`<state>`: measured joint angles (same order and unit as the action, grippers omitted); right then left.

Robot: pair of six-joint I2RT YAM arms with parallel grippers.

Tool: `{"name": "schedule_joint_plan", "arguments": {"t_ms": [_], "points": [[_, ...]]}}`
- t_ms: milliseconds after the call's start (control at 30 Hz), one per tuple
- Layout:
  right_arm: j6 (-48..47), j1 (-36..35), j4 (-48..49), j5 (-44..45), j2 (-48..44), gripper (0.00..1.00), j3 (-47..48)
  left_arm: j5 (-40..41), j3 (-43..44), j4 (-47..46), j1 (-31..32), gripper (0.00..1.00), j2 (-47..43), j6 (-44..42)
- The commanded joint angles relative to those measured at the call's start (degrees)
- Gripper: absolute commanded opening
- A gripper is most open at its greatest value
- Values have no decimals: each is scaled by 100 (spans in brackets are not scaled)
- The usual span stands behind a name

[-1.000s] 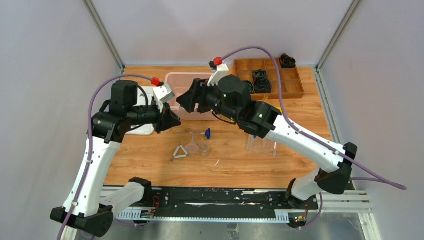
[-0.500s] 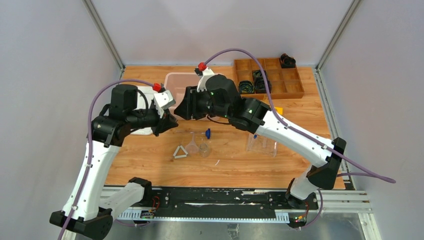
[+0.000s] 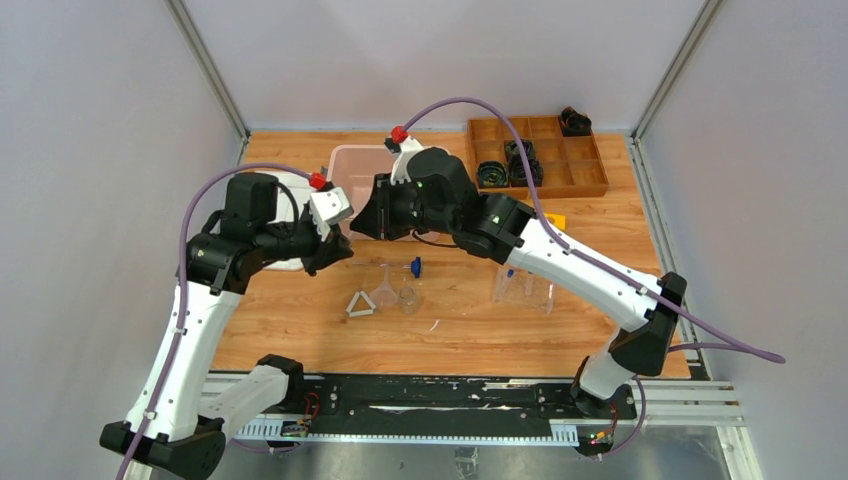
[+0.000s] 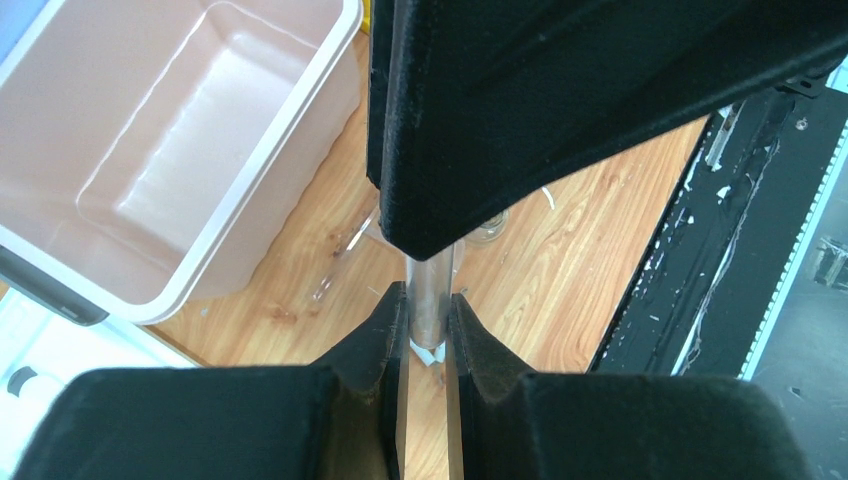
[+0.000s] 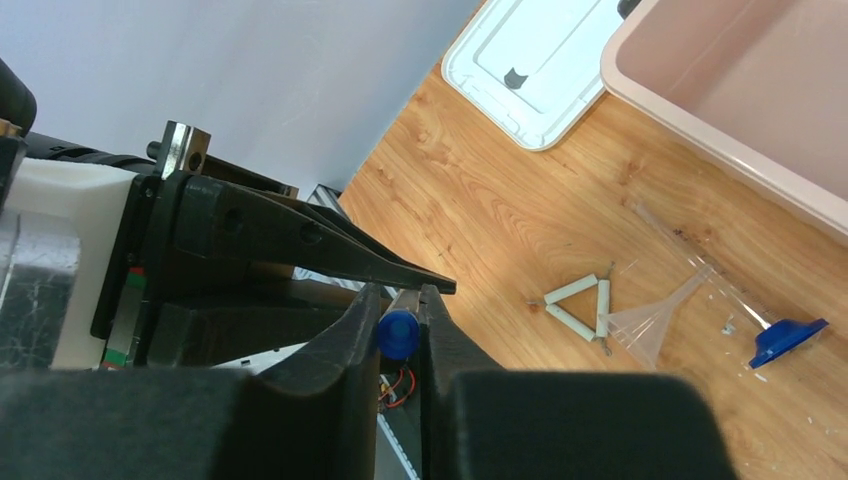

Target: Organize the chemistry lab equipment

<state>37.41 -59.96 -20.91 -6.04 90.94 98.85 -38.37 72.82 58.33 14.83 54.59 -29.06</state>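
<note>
Over the worktop (image 3: 560, 330) the left arm (image 3: 185, 330) arches up and bends rightward. The right arm (image 3: 580, 270) stretches long across to the left. Their wrists meet nose to nose in mid-air, just in front of the pink bin (image 3: 350, 170). Left jaws are clenched on a clear tube (image 4: 432, 300), held off the wood. Right jaws are pinching its blue cap (image 5: 398, 333).

Satin wood-grain table (image 3: 300, 330); glossy pink plastic bin (image 4: 200, 150); clear smooth tube (image 4: 432, 300); matt blue cap (image 5: 398, 333).
</note>
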Motion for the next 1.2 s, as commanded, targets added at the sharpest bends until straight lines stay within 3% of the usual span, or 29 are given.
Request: {"name": "schedule_joint_plan", "arguments": {"t_ms": [0,33,67,100,133,400,667,933,1167], "points": [[-61,121,-12,-75,14,5,33,-28,-51,-32,38,17,-109,-16],[-63,146,-10,-76,-24,1,-26,1,-50,-32,38,38,-107,13],[-75,176,-21,-54,-87,0,-107,35,-41,-36,38,69,-106,70],[-114,212,-59,-3,-212,0,-211,85,-29,-32,38,87,-106,128],[-176,256,-112,70,-325,0,-313,141,-13,-32,38,98,-95,178],[-732,1106,-1120,1559,-2209,0,-2351,909,49,-32,38,100,125,427],[-865,2097,-2143,2372,-3840,0,-4149,1174,-182,-32,38,100,246,448],[-865,2372,-2091,3017,-4016,0,-4944,1227,-259,-32,38,100,247,474],[-930,2485,-1584,3012,-3743,0,-5376,1293,-324,-32,38,100,179,408]]}}
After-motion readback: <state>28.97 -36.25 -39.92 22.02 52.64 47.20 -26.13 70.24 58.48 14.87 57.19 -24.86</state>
